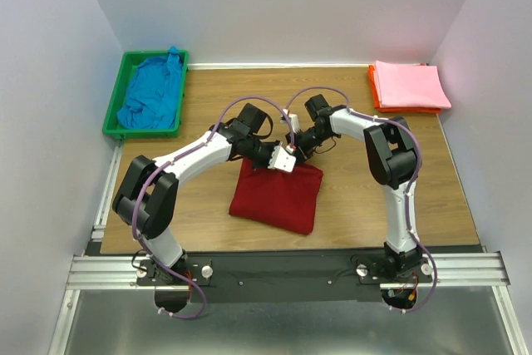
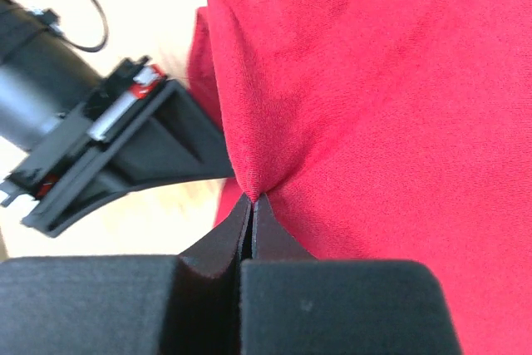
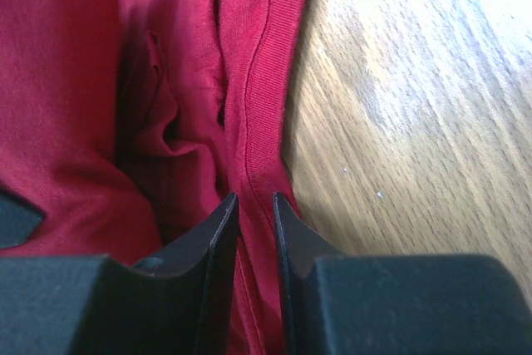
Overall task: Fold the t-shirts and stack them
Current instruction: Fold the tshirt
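The dark red t-shirt (image 1: 278, 199) lies folded in a rough square mid-table. Both grippers meet at its far edge. My left gripper (image 1: 287, 161) is shut on a pinch of the red cloth (image 2: 374, 106), which puckers at its fingertips (image 2: 252, 199). My right gripper (image 1: 298, 149) has its jaws closed on the shirt's ribbed hem (image 3: 266, 81), which fills the narrow gap between them (image 3: 256, 199). The bright blue t-shirt (image 1: 152, 93) lies crumpled in the green bin. The light pink t-shirt (image 1: 409, 83) lies folded flat at the back right.
The green bin (image 1: 112, 114) stands at the table's back left corner. A thin orange tray (image 1: 378, 101) under the pink shirt is at the back right. Bare wood table (image 3: 416, 106) shows right of the hem. White walls enclose three sides.
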Tool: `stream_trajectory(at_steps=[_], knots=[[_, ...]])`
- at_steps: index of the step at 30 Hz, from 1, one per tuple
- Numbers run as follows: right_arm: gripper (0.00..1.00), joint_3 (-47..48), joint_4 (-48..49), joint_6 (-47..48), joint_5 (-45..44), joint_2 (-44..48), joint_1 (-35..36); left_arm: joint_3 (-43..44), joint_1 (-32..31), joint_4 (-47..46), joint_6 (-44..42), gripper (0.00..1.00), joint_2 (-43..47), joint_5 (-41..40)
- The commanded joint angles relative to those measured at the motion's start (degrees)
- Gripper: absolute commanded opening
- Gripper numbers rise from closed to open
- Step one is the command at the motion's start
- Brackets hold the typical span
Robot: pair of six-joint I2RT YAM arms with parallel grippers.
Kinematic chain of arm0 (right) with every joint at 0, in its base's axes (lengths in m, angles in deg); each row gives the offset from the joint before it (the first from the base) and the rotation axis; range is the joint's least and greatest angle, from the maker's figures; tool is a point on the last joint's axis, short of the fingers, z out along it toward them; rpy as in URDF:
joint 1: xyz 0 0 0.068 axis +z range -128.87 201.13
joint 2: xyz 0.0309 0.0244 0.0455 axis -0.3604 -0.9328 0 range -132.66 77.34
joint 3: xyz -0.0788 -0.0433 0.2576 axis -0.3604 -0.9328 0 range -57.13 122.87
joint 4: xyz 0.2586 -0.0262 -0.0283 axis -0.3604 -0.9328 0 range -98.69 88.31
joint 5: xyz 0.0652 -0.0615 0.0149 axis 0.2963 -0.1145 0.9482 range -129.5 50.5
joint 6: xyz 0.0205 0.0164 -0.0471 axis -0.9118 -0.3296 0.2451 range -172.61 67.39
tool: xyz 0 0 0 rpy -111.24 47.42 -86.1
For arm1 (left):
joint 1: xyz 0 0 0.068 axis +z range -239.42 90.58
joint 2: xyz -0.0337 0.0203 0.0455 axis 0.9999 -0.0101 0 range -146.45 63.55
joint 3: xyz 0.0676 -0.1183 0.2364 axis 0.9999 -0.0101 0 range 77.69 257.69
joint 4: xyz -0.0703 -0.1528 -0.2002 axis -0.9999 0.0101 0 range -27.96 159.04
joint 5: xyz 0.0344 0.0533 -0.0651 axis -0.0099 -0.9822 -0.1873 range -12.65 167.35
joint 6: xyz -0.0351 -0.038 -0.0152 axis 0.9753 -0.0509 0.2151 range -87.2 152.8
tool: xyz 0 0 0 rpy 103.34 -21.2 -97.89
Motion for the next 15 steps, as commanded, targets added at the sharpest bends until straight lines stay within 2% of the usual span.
stream_trajectory(at_steps=[1, 15], knots=[[0.3, -2.03, -0.38, 3.42, -2.57, -3.14, 0.62, 1.38, -0.39, -4.26, -2.41, 0.0, 0.08, -2.03], [0.3, -1.94, -1.26, 5.45, -2.75, -3.4, 0.45, -1.95, -0.04, -13.4, -2.06, 0.0, -1.16, -5.45]])
